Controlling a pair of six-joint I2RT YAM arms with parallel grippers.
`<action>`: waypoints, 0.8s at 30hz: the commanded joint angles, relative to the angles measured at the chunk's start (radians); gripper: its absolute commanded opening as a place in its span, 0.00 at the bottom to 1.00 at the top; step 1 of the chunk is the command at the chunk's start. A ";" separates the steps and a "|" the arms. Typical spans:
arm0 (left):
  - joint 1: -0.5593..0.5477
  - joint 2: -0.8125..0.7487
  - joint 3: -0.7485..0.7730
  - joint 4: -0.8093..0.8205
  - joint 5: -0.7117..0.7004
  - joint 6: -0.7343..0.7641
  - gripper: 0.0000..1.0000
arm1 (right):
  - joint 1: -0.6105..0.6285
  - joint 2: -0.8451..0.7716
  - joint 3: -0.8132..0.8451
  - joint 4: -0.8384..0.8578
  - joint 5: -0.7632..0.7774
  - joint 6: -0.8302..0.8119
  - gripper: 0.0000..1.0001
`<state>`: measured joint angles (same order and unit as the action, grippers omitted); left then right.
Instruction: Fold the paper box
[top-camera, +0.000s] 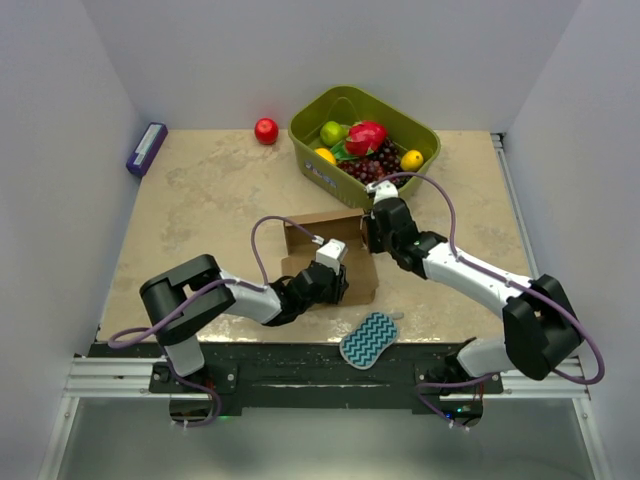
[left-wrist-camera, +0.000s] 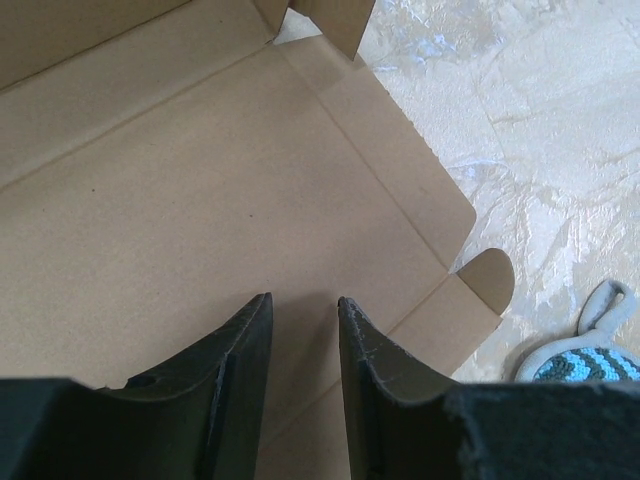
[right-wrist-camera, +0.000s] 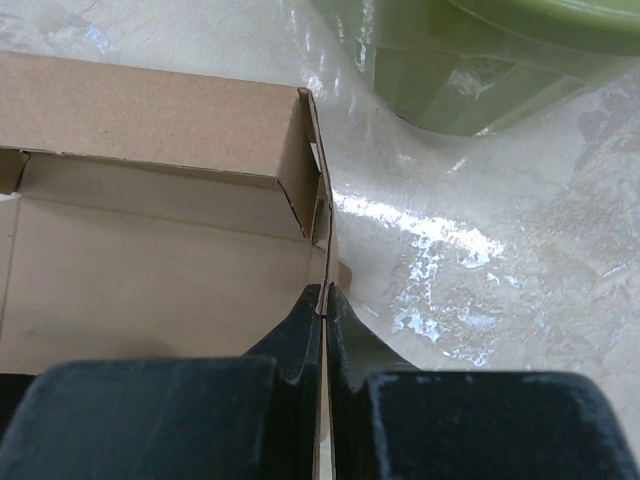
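Note:
The paper box (top-camera: 325, 250) is plain brown cardboard, half raised at the middle of the table, with its back wall and right wall standing. My right gripper (top-camera: 371, 236) is shut on the box's thin right wall; in the right wrist view (right-wrist-camera: 324, 295) the wall edge runs between the closed fingers. My left gripper (top-camera: 331, 262) hovers over the box's flat front panel (left-wrist-camera: 230, 190). In the left wrist view it (left-wrist-camera: 303, 300) is open with a narrow gap and holds nothing. A small rounded flap (left-wrist-camera: 488, 280) lies at the panel's corner.
A green basket (top-camera: 415, 160) of fruit stands just behind the box and shows in the right wrist view (right-wrist-camera: 480, 60). A red apple (top-camera: 266, 131) and a purple object (top-camera: 147, 148) lie at the back left. A teal zigzag sponge (top-camera: 369, 338) lies at the front edge (left-wrist-camera: 590, 362).

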<state>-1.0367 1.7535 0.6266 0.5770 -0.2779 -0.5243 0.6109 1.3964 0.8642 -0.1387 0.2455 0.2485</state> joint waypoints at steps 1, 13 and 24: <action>-0.003 0.066 -0.021 -0.163 0.011 -0.022 0.38 | 0.038 0.016 0.010 -0.033 0.024 0.046 0.00; -0.003 -0.005 0.010 -0.207 0.034 -0.013 0.43 | 0.073 0.038 -0.033 -0.041 0.097 0.124 0.00; -0.002 -0.255 0.113 -0.437 0.075 0.035 0.75 | 0.073 0.032 -0.011 -0.075 0.136 0.144 0.00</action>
<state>-1.0367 1.6085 0.6956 0.2672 -0.2119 -0.5110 0.6804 1.4212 0.8467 -0.1390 0.3588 0.3771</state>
